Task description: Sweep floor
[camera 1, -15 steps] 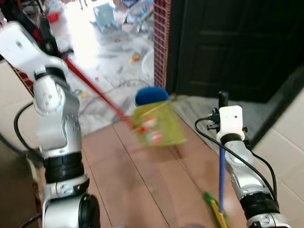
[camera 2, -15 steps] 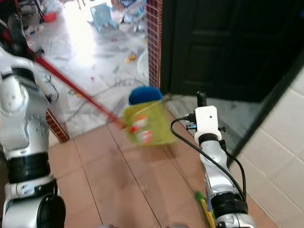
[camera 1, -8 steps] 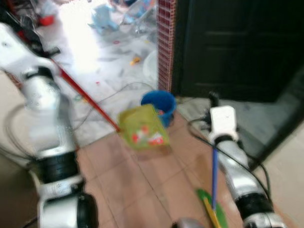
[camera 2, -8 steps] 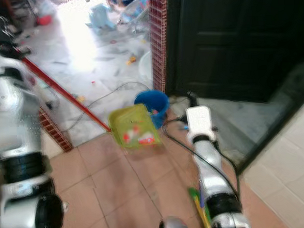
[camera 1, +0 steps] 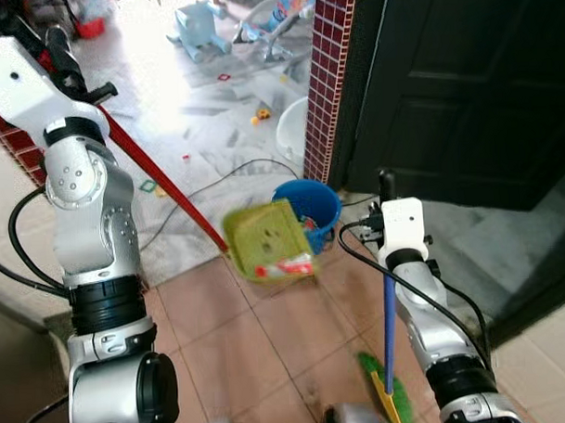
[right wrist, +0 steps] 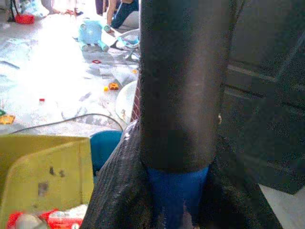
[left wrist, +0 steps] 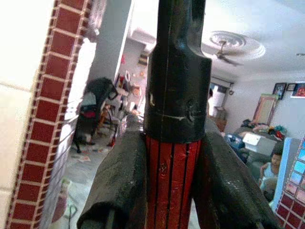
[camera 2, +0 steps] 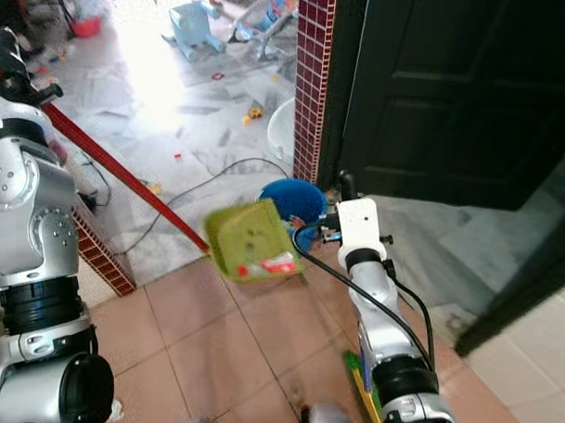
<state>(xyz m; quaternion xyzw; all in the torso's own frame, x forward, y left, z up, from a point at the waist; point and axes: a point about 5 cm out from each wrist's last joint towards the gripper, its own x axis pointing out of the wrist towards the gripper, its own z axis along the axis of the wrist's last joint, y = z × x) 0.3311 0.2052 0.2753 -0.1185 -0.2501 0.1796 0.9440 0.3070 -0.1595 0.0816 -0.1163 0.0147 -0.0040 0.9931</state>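
My left gripper [camera 1: 73, 75], raised at the upper left, is shut on the top of a long red handle [camera 1: 161, 183]. That handle slants down to a yellow-green dustpan [camera 1: 268, 242] hanging above the floor. Red and white litter [camera 1: 289, 265] lies along the pan's lower edge. A blue bucket [camera 1: 318, 206] stands just behind the pan on its right. My right gripper [camera 1: 386, 185] is shut on the black top of a blue broom handle [camera 1: 389, 328]. The green and yellow broom head [camera 1: 386, 398] rests on the terracotta tiles by my feet.
A dark door [camera 1: 464, 84] and a red brick pillar [camera 1: 329, 71] close off the right. Beyond the tiles lies a sunlit marble floor with a black cable [camera 1: 216, 181], a white basin [camera 1: 292, 128], scattered toys and a blue toy chair [camera 1: 194, 15]. A person [left wrist: 269, 171] sits in the far room.
The whole picture has shifted with the camera. The dustpan has swung slightly, and the bucket now shows more to its right. Both grippers keep their hold.
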